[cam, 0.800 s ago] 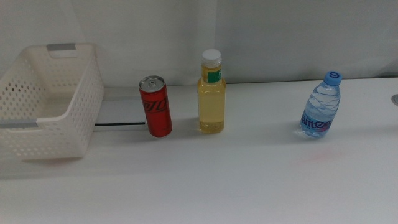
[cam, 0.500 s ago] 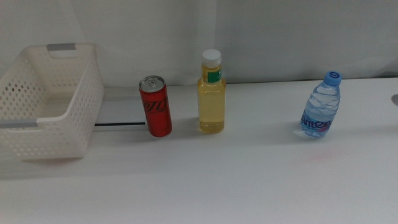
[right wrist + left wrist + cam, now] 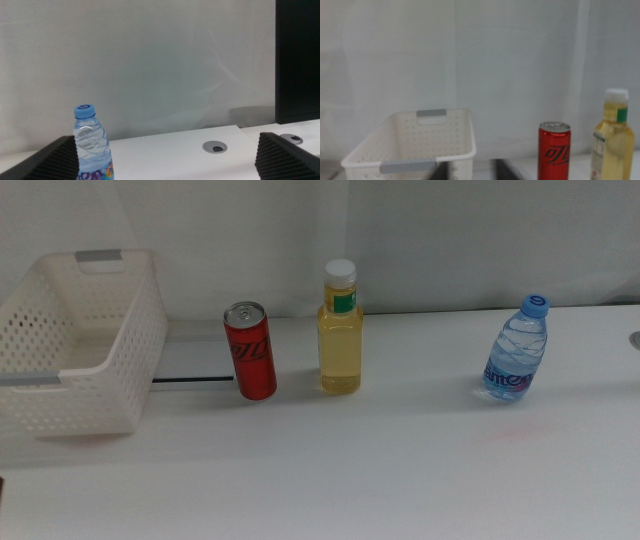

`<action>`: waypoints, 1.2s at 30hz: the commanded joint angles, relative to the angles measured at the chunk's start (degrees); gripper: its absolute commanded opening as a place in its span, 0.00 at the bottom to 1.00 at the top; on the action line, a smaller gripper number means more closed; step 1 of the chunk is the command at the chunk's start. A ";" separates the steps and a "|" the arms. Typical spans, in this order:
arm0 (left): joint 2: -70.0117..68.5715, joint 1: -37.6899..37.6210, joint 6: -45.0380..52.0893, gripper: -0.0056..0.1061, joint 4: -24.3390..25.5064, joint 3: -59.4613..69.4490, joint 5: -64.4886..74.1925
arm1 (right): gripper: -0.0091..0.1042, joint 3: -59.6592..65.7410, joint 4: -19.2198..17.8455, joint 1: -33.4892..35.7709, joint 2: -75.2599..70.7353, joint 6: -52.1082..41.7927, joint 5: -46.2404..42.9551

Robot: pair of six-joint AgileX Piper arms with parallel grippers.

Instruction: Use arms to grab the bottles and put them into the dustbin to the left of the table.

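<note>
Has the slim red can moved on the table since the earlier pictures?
No. The slim red can stands upright at the same spot, between the white perforated plastic basket and the clear bottle of yellow liquid.

Pale backdrop (image 3: 450,240), grey cable grommet (image 3: 215,146)

The near half of the bench (image 3: 330,480) lay bare right across. The can (image 3: 251,364) and the yellow bottle (image 3: 340,330) stood upright and apart, with only a narrow gap between them. A wide open stretch separated the yellow bottle from the water bottle (image 3: 516,350). The basket (image 3: 75,345) stood at the left, its top open, with a clear strip between its wall and the can. Nothing hung above any of them.
</note>
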 commanded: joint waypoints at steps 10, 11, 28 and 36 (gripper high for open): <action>-2.08 -0.42 -9.58 0.87 -0.87 2.20 -0.67 | 0.91 2.29 -0.10 -0.29 -2.00 -0.27 -0.47; -2.08 -0.42 -9.58 0.87 -0.87 2.20 -0.67 | 0.91 2.29 -0.10 -0.29 -2.00 -0.27 -0.47; 17.26 -0.42 -7.62 0.86 -0.39 -18.92 5.41 | 0.91 2.29 -0.10 -0.29 -2.00 -0.27 -0.47; 35.78 -0.42 -9.07 0.86 -0.91 -30.49 2.93 | 0.91 2.29 -0.10 -0.29 -2.00 -0.27 -0.47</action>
